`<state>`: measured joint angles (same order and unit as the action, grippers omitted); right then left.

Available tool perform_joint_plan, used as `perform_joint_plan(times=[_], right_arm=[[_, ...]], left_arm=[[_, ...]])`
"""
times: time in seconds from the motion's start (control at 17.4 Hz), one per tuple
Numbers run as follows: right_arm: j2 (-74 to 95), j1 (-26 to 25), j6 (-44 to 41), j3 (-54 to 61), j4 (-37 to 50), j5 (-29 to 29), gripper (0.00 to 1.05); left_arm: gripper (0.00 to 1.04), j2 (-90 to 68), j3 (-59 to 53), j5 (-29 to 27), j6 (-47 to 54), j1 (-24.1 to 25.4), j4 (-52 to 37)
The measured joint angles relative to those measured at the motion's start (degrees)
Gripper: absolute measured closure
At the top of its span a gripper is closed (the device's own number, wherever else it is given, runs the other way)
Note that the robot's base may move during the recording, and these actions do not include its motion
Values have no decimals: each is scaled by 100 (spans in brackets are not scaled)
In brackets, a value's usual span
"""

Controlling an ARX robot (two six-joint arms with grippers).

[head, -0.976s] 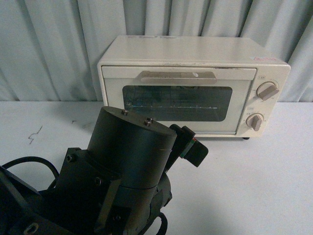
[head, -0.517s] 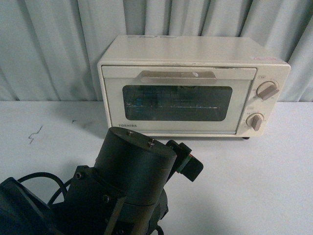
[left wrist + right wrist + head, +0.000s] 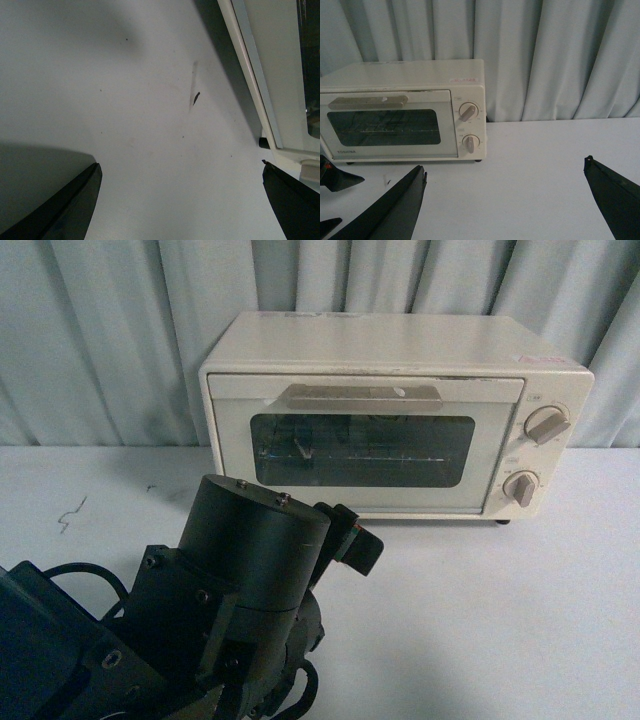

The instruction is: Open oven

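Oven (image 3: 395,415) sits at the back of the white table (image 3: 520,620), right up against the grey curtain (image 3: 100,340), front facing the robot. Small cream box, w/ a pink-ish sticker on the top right corner. Door's shut, flush w/ the front. Flat bar handle (image 3: 362,394) runs along the top of the door, dark glass window (image 3: 362,451) below it, and you can just make out wire rack lines thru the glass. Two round knobs on the right side, upper knob (image 3: 546,425) and lower knob (image 3: 521,489), both pointers tilted. TOSHIBA logo (image 3: 347,150) is under the window, bottom left.

Left gripper (image 3: 180,166) is low over the table near the oven's lower left front, not touching it afaict. Jaws spread wide, nothing between them, just bare table. Right gripper (image 3: 505,165) is well back from the oven, also wide open and empty.
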<state>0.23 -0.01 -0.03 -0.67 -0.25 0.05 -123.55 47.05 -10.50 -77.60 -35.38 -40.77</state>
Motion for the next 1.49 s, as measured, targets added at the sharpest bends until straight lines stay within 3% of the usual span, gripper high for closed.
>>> perform_joint_plan(times=[0.52, 1.26, 1.32, 1.38, 1.44, 1.49], right_arm=[[0, 0, 0, 0, 0, -2, 6], [0, 0, 0, 0, 0, 0, 6], [28, 26, 46, -20, -138, 116, 6], [328, 380, 501, -302, -940, 861, 6], [1266, 1106, 1294, -750, -1725, 2092, 6], [1615, 1515, 1915, -857, -1937, 2736, 6]], left_arm=[[7, -4, 17, -44, -48, 485, 37], [7, 166, -136, -76, -39, 487, 214], [7, 166, -136, -74, -39, 487, 214], [7, 166, -138, -79, -39, 487, 216], [7, 166, -138, -79, -39, 487, 216], [7, 166, -138, -85, -39, 485, 216]])
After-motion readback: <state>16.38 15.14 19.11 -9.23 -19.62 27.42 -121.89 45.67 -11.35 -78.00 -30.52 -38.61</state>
